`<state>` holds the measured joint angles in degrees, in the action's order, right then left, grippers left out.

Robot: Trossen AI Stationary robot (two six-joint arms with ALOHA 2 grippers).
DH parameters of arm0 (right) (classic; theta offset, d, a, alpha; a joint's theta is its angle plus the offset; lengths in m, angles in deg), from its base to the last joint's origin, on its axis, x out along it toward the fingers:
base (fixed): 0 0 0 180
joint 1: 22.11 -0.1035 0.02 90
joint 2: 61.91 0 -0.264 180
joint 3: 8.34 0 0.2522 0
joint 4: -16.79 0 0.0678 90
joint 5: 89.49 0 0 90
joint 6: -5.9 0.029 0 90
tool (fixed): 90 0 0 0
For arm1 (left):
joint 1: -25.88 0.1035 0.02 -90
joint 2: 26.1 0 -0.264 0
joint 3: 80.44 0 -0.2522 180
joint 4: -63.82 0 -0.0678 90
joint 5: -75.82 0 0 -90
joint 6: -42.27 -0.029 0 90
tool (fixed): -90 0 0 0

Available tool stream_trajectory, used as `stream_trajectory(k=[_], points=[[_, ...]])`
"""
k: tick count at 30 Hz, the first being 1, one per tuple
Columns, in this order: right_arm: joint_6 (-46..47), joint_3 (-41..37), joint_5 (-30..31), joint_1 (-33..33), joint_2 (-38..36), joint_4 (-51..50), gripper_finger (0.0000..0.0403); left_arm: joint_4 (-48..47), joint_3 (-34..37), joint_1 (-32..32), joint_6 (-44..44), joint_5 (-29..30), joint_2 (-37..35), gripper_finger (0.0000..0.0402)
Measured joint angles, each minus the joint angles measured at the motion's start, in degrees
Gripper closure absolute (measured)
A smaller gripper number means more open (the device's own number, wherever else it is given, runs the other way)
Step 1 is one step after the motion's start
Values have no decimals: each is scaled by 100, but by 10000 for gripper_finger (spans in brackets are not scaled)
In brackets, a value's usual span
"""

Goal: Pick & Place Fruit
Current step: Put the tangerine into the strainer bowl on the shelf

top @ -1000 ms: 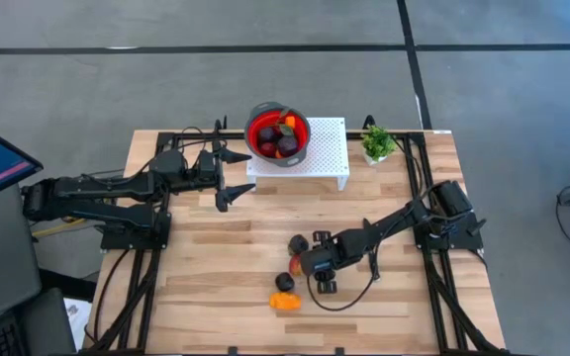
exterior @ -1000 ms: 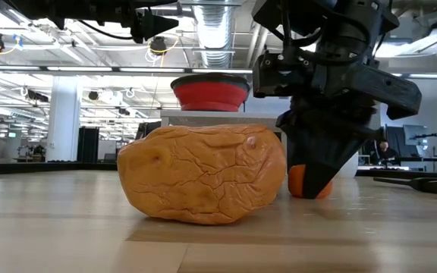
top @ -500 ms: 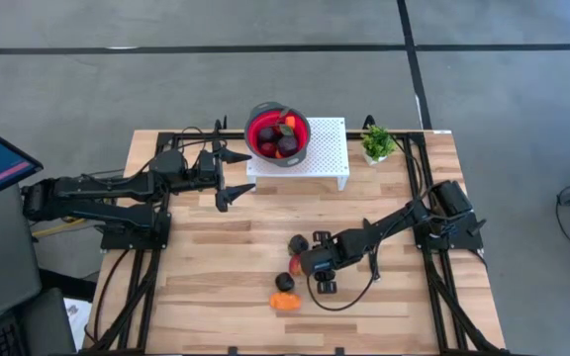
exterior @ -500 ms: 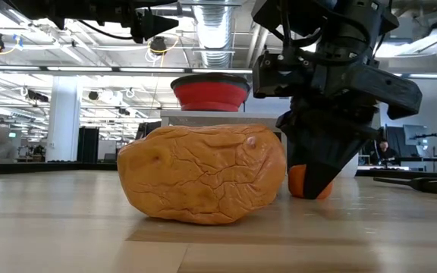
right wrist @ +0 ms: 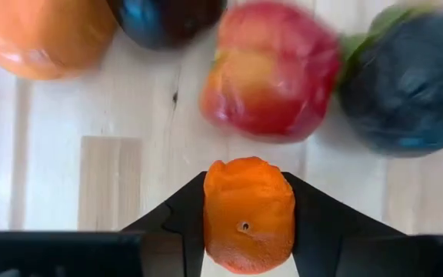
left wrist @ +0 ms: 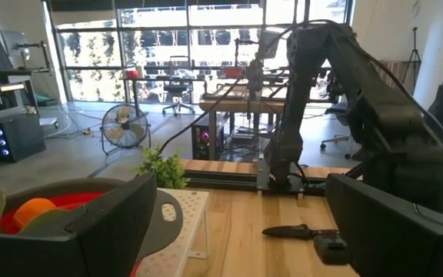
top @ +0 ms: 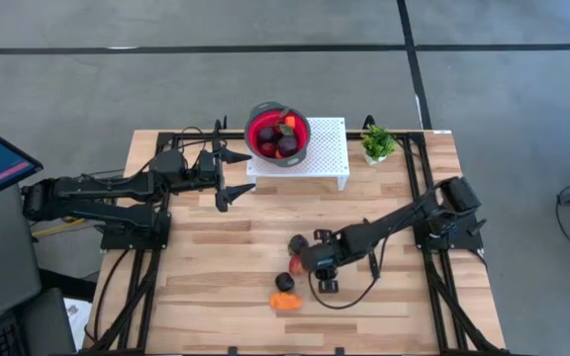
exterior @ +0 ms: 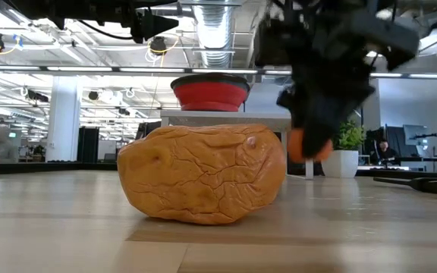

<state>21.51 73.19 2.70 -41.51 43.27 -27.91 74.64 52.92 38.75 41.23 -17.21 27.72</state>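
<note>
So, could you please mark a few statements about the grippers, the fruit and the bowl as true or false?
1. The right gripper is shut on a small orange. True.
2. The small orange rests on the table. False: in the low view it hangs clear of the wood.
3. The left gripper holds a plum. False: it is open and empty, beside the red bowl.
4. The red bowl holds fruit. True.
5. The large orange piece is in the bowl. False: it lies on the table.

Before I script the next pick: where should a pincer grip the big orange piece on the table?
Probably across the narrow middle of the large orange piece, coming straight down: it lies flat and lumpy, longest across the table, with bare wood in front of it but a dark plum right behind it.
</note>
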Motion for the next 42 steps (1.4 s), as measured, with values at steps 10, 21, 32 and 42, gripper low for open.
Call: stream_trajectory(k=[10,21,32,42], points=[[-963,538,244,601,-999,-7,270,7,0,0,0,0,0,27],[-2377,1963,416,2391,-1313,872,265,23,0,0,0,1,0,27],[-2366,2214,-259,3939,-1145,1805,264,40,0,1,0,2,0,27],[-2012,2188,-411,4764,-448,999,262,44,0,1,0,2,0,27]])
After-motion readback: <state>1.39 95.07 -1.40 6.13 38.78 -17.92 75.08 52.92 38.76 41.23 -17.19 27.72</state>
